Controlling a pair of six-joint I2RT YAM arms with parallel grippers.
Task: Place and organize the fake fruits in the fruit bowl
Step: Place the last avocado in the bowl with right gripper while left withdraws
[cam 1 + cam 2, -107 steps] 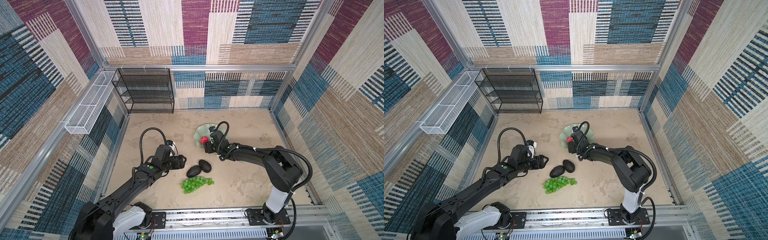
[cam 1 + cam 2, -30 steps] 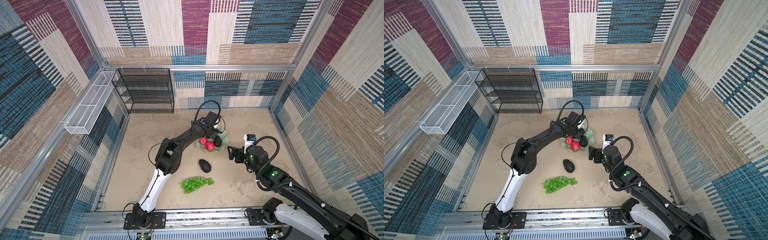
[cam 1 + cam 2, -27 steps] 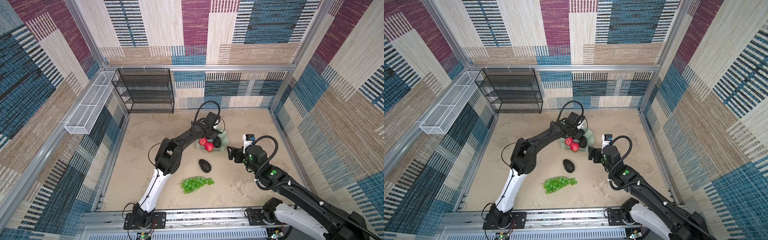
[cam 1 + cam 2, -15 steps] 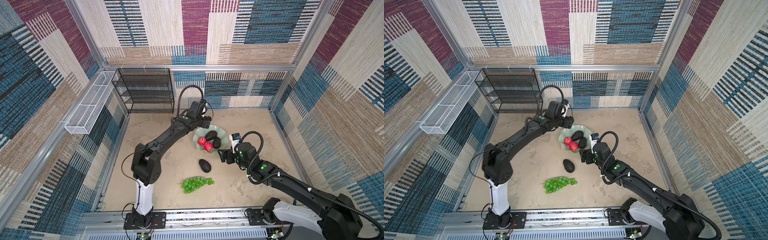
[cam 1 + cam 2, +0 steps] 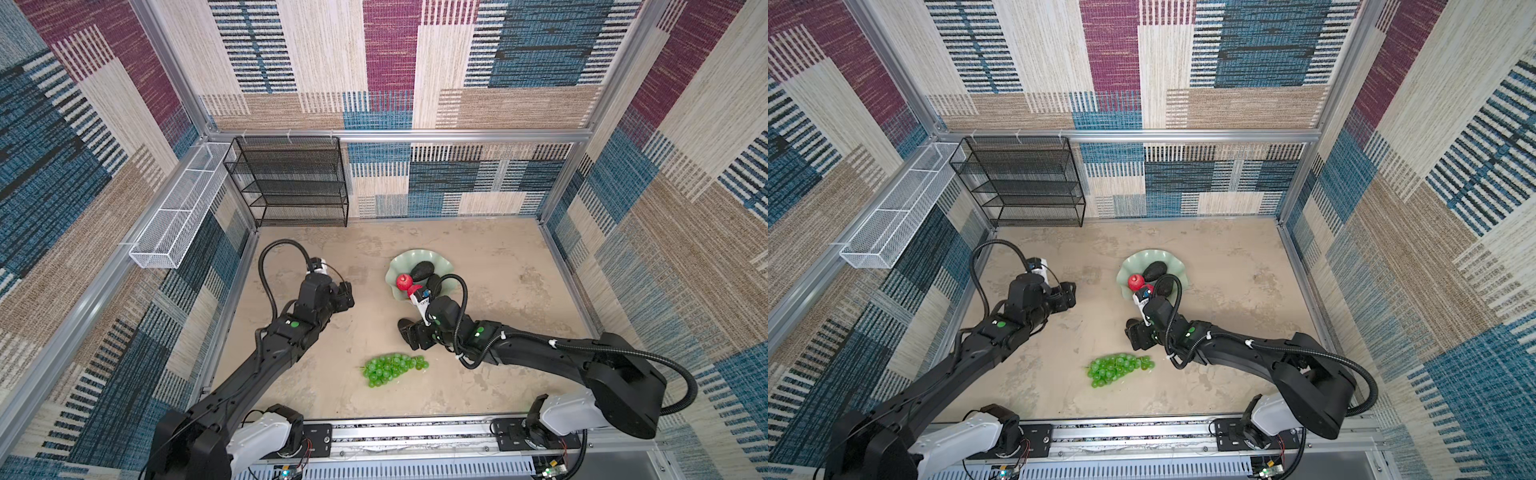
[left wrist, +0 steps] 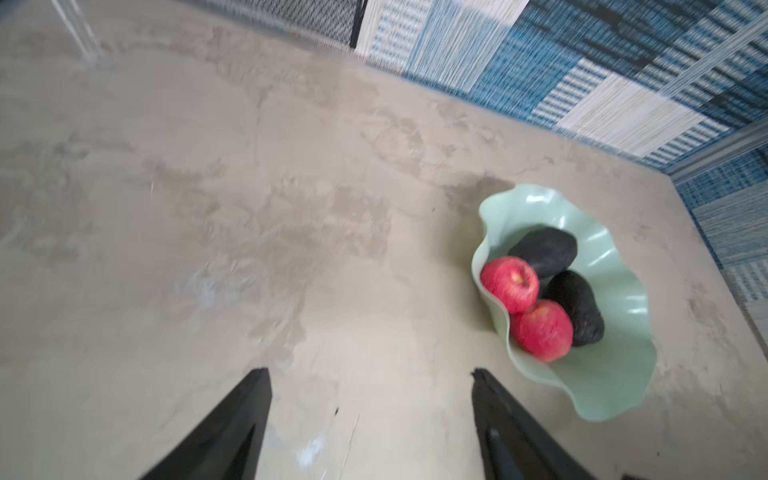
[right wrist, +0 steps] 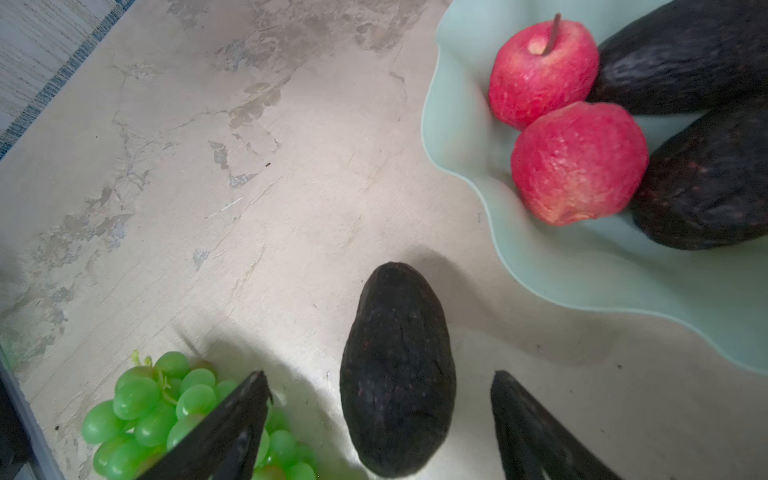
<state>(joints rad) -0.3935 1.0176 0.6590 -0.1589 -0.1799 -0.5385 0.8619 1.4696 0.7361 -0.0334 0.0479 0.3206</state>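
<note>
Mint-green glazed fruit bowl (image 5: 400,262) holds four of the six items: two red apples (image 6: 510,283) and two dark avocados (image 6: 575,307), packed touching toward one side. Outstanding are the third avocado (image 7: 397,370), lying on the surface (image 5: 324,374) just outside the scalloped rim, and the grapes (image 5: 392,368), near it and farther from the bowl. Assessment: roughly two-thirds complete.

Right jaws stand open, one finger on either side of the loose avocado with a gap on both flanks (no contact, as far as the wrist view shows). Closing on it looks like the step in hand. Left jaws are open and empty over bare surface, well apart from the bowl.

Surface is beige, mottled and stone-look, with scuffs. Enclosure walls carry woven patchwork in blue, maroon and tan. A black wire rack (image 5: 291,183) stands at the back, and a white mesh basket (image 5: 178,208) hangs along the wall on my left.
</note>
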